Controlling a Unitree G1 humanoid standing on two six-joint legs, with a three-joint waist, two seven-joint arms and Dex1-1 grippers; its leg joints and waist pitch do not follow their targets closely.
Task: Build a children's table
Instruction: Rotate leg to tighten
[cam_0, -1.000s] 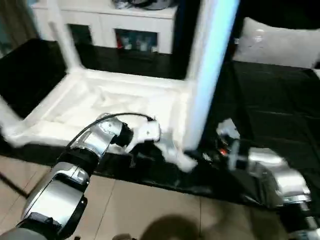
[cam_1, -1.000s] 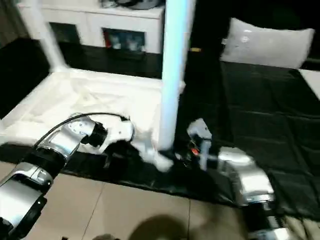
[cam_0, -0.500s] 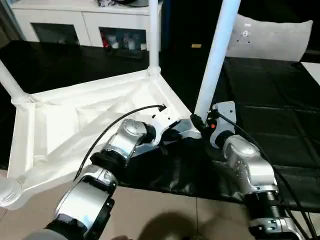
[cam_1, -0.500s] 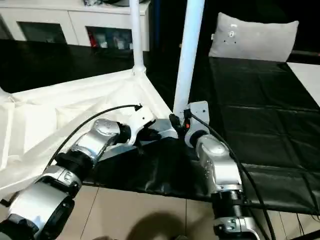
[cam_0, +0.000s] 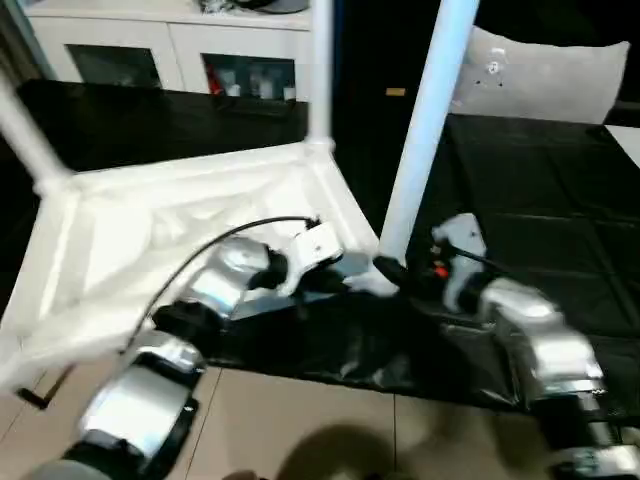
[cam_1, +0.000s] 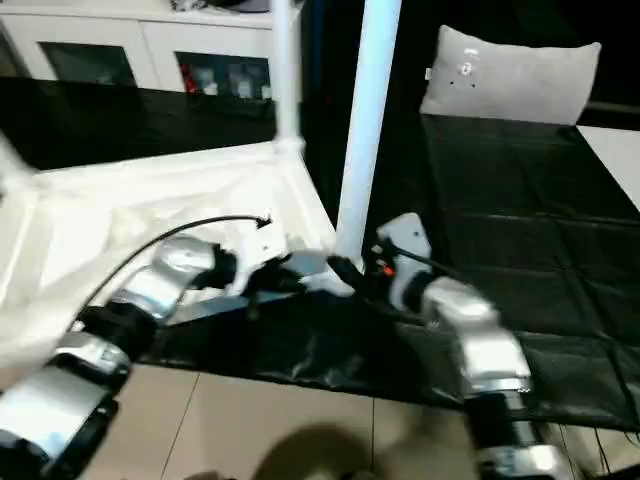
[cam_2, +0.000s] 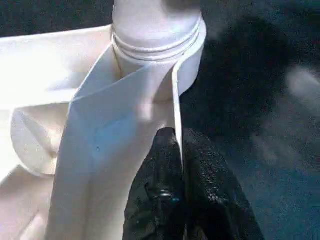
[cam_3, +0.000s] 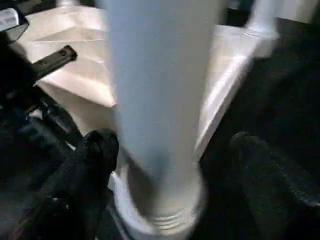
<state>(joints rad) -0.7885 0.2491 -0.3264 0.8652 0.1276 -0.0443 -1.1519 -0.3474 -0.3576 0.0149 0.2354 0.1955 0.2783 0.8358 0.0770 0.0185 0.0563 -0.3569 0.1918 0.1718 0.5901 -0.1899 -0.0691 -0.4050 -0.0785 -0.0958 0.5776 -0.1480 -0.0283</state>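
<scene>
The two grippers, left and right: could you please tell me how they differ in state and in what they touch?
The left gripper is shut, pinching the thin rim of the tabletop; the right gripper is open, its fingers standing either side of the near leg without clamping it. Both sit at the same corner, where that leg stands upright in its socket.

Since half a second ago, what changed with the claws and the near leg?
The right claw has opened; its fingers now stand apart on either side of the near leg, clear of it. The left claw stays shut on the tabletop rim beside that leg's socket. The leg stays upright in its corner.
</scene>
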